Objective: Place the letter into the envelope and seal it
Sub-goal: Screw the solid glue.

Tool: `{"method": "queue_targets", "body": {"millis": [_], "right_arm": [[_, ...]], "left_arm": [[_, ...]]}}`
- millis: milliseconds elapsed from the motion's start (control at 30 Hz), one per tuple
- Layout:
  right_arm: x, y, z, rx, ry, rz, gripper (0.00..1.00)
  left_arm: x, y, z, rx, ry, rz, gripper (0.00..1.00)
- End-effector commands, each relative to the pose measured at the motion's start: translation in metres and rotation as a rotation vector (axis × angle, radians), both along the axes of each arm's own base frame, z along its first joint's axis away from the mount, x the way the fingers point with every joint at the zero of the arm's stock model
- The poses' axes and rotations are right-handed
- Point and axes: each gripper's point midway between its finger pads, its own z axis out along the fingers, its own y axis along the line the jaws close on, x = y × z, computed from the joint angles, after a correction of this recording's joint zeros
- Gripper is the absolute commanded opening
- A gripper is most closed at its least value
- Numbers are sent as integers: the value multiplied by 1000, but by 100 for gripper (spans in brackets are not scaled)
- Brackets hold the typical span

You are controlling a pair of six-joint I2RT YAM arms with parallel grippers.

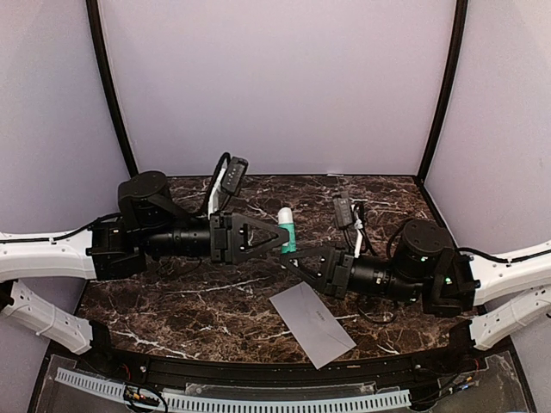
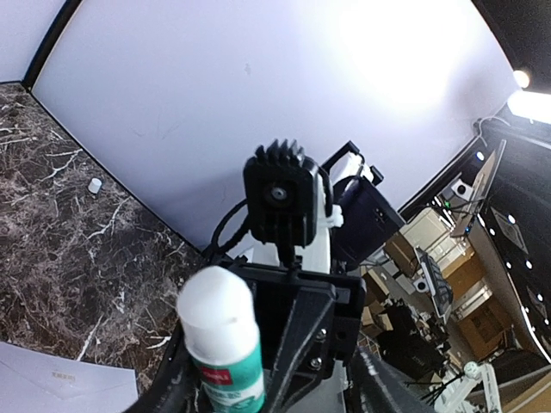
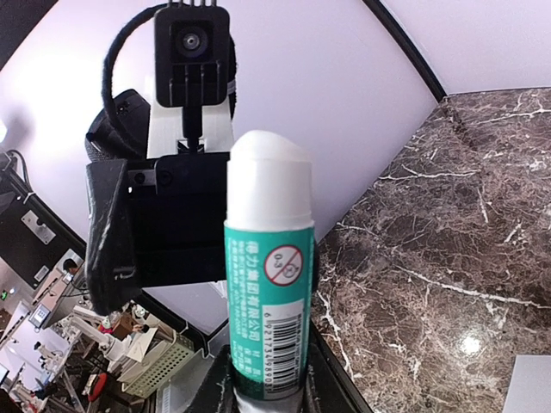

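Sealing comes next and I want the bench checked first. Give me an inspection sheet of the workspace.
Surface: dark veined marble table.
Job's things: grey envelope lying flat near the front edge; letter not seen; glue stick held above the table between the two grippers.
Clutter: small white cap lying alone near the right wall.
Grippers: right gripper shut on the glue stick's base; left gripper appears open beside it.
Cables: black cable loops at both wrists, off the table.
Surroundings: pale walls on three sides.
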Motion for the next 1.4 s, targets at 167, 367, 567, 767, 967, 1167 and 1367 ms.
{"method": "queue_targets", "body": {"millis": [167, 367, 567, 767, 967, 1167, 1367], "right_arm": [[-9, 1, 13, 46, -27, 47, 6], [-11, 3, 11, 41, -28, 61, 6], [-10, 5, 11, 36, -31, 60, 6], [-9, 4, 9, 25, -30, 49, 6], [-5, 0, 6, 19, -15, 25, 23], [-13, -11, 14, 97, 6, 73, 72], [-40, 0, 26, 165, -6, 287, 76]], "left_arm": [[0, 2, 8, -37, 29, 11, 48], [-4, -4, 12, -75, 61, -30, 47], [-4, -9, 7, -70, 81, -45, 41], [-2, -8, 9, -84, 90, -34, 23], [-2, -9, 5, -79, 111, -36, 2], [-2, -2, 14, -122, 85, -21, 0], [-15, -1, 29, -184, 51, -95, 0]]}}
